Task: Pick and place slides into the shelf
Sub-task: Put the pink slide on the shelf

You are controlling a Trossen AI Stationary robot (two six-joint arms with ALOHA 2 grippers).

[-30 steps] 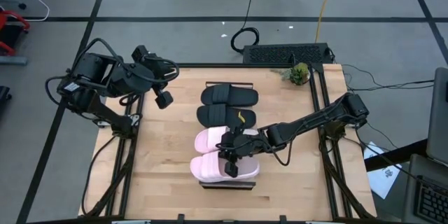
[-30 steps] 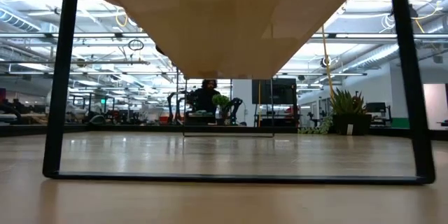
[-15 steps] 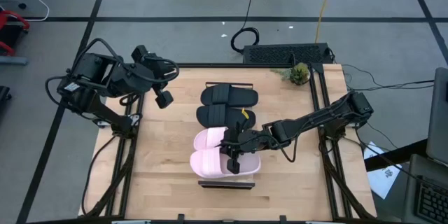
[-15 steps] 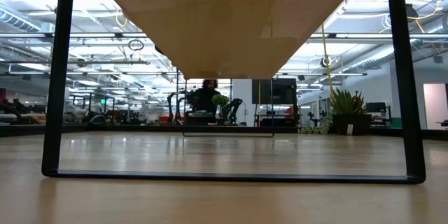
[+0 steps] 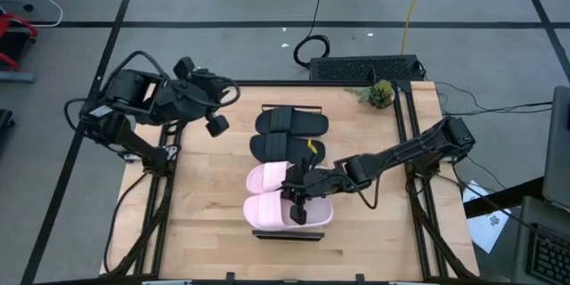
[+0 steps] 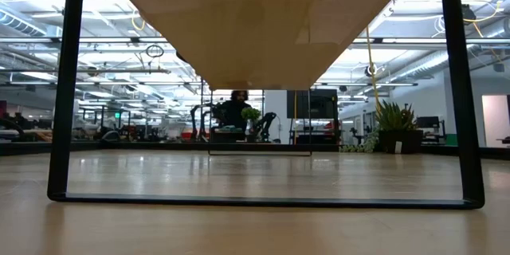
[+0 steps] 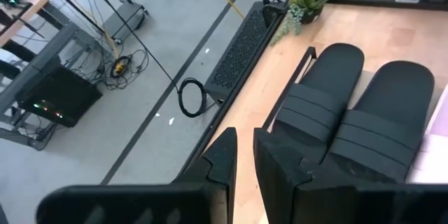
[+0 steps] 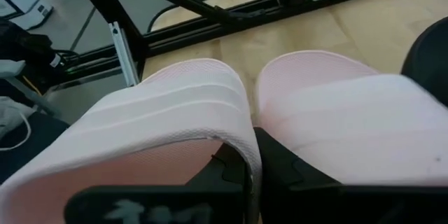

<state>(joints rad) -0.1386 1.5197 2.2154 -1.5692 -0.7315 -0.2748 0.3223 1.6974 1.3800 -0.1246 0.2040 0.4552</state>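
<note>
Four slides lie side by side on the shelf (image 5: 287,232) in the middle of the table. The two black slides (image 5: 291,122) (image 5: 287,148) are at its far end, also seen as black slides (image 7: 350,126) in the left wrist view. The two pink slides (image 5: 267,178) (image 5: 265,212) are at its near end. My right gripper (image 5: 295,203) is shut on the nearest pink slide (image 8: 140,133). My left gripper (image 5: 215,126) hangs over the table's far left, holding nothing, its fingers (image 7: 222,161) a narrow gap apart. The low view shows the shelf's underside (image 6: 255,24). My right gripper pinches the wide strap of the nearest pink slide at its edge (image 8: 243,140). One finger (image 8: 227,171) is under the strap and the other (image 8: 283,168) is outside it, beside the second pink slide (image 8: 336,112). The fingers come from the table's right, slanting down. The slide lies level on the shelf.
A small potted plant (image 5: 380,94) stands at the table's far right corner, with a black slatted box (image 5: 365,68) beyond the far edge. Bare tabletop lies left (image 5: 205,205) and right (image 5: 374,223) of the shelf. A person (image 6: 235,107) sits far off in the room.
The nearest pink slide, still in my right gripper, has shifted a little toward the far edge along the shelf. In the low view the shelf's frame has shifted slightly, and a rounded edge that showed beside the board at the upper left no longer shows.
</note>
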